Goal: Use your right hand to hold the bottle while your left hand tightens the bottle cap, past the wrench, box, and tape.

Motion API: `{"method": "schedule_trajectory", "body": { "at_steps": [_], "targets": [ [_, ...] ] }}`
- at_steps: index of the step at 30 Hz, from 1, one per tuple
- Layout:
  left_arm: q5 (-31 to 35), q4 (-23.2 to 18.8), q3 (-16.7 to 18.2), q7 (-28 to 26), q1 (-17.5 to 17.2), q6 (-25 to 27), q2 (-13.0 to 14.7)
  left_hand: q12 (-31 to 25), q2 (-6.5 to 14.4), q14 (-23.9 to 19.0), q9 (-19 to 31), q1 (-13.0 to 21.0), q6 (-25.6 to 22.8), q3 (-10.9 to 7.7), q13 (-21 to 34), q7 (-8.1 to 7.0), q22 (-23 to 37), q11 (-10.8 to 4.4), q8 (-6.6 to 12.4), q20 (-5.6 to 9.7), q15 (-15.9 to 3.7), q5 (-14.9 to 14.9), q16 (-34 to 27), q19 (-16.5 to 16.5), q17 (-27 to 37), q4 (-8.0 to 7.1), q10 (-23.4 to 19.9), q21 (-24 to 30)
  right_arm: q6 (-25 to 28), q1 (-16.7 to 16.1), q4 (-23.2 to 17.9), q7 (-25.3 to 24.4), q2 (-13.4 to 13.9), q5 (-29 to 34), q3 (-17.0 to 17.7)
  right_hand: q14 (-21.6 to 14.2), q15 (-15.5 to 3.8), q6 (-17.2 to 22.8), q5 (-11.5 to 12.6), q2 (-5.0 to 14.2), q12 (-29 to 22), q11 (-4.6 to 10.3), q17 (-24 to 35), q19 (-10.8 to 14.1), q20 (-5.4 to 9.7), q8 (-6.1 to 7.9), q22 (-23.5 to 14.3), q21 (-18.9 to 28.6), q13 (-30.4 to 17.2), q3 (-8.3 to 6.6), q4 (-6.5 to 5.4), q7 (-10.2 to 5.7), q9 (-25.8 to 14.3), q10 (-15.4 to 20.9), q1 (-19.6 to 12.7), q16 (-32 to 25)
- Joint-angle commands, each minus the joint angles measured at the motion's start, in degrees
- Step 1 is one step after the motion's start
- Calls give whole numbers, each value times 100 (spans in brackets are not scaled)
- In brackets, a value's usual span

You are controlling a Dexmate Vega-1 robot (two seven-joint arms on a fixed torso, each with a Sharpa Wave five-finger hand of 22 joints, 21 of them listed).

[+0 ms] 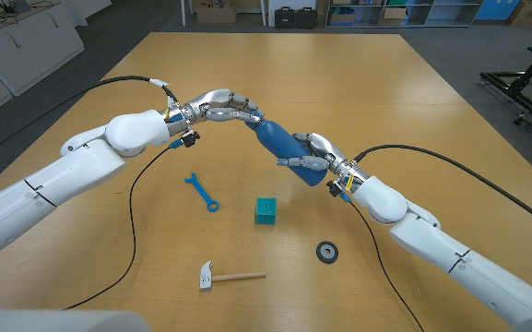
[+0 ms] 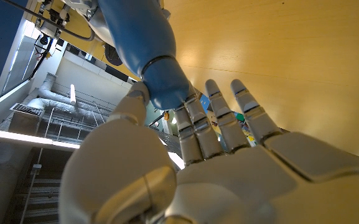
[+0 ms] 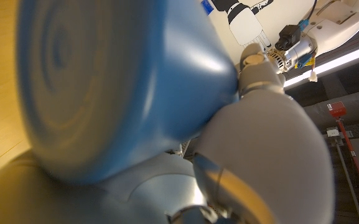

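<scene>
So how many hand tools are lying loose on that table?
2. A blue wrench lies left of the teal box, and a hammer lies nearer the front edge. More could be hidden behind the arms.

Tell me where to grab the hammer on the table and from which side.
Grip the wooden handle of the hammer near its middle, from above. It lies flat with its handle along the table's near edge, head toward the robot's left, with bare table around it.
</scene>
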State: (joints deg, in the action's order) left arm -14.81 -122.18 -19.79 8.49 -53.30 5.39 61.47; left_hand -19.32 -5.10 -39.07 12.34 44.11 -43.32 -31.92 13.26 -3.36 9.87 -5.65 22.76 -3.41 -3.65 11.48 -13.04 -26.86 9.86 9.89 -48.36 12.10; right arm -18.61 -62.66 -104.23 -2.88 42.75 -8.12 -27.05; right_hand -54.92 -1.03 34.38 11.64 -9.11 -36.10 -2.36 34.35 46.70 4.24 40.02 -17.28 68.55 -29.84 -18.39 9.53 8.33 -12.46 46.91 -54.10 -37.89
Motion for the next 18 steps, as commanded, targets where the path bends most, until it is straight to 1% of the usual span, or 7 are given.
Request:
{"method": "schedule_trajectory", "body": {
  "at_steps": [1,4,7,11,16,17,18],
  "targets": [
    [395,-399,97,-329,-138,484,222,-77,236,-128,16,276,-163,-203,46,-32,5,-264,90,50,-766,61,-27,-106,15,-6,-377,18,-58,-104,-62,-34,29,-69,59,-726,-1111,1486,3,1582,-48,1237,35,80,879,94,6,42,-31,-182,-72,-1208,-43,1258,-1555,-24],
    [412,-364,71,-319,-135,417,184,-79,330,-220,17,506,-203,-330,73,-62,4,-330,107,89,-813,96,-4,-137,7,66,-447,3,-115,-130,-64,15,34,-190,89,-727,-1112,1488,3,1580,-41,1234,38,77,879,96,9,45,-26,-183,-71,-1208,-42,1263,-1556,-21],
    [395,-259,46,-304,-136,245,111,-68,412,-254,23,769,-229,-457,106,-93,3,-376,121,123,-877,127,48,-155,0,110,-489,-17,-202,-131,-21,179,30,-483,117,-727,-1112,1489,4,1578,-34,1235,41,74,880,97,12,48,-18,-185,-69,-1207,-41,1272,-1558,-18],
    [314,-16,19,-317,-175,-200,-74,-62,438,-277,26,882,-254,-491,120,-142,2,-416,132,152,-907,134,58,-164,6,118,-506,-24,-336,-100,70,449,16,-891,139,-735,-1117,1502,6,1580,-35,1239,49,73,880,103,17,57,-29,-190,-66,-1197,-39,1285,-1564,-14],
    [271,217,9,-379,-216,-665,-290,-49,437,-287,28,910,-258,-484,129,-153,1,-444,135,164,-904,129,59,-155,15,104,-492,-34,-385,12,170,898,2,-1366,73,-764,-1133,1524,14,1575,-19,1197,64,90,879,113,25,84,-15,-207,-45,-1180,-31,1324,-1597,-11],
    [245,298,1,-397,-226,-832,-370,-43,435,-287,29,920,-248,-477,134,-209,1,-468,132,171,-900,127,62,-143,19,96,-487,-41,-372,63,189,1044,5,-1465,30,-774,-1131,1524,17,1568,-17,1205,68,97,878,113,28,94,-10,-209,-41,-1171,-29,1344,-1603,-9],
    [230,367,-10,-406,-229,-967,-437,-39,435,-289,30,924,-239,-473,136,-213,1,-469,129,171,-901,125,63,-144,22,91,-481,-43,-353,103,194,1134,11,-1496,-5,-774,-1131,1527,17,1567,-17,1201,68,98,878,115,28,95,-9,-209,-40,-1170,-28,1349,-1604,-9]
  ]
}}
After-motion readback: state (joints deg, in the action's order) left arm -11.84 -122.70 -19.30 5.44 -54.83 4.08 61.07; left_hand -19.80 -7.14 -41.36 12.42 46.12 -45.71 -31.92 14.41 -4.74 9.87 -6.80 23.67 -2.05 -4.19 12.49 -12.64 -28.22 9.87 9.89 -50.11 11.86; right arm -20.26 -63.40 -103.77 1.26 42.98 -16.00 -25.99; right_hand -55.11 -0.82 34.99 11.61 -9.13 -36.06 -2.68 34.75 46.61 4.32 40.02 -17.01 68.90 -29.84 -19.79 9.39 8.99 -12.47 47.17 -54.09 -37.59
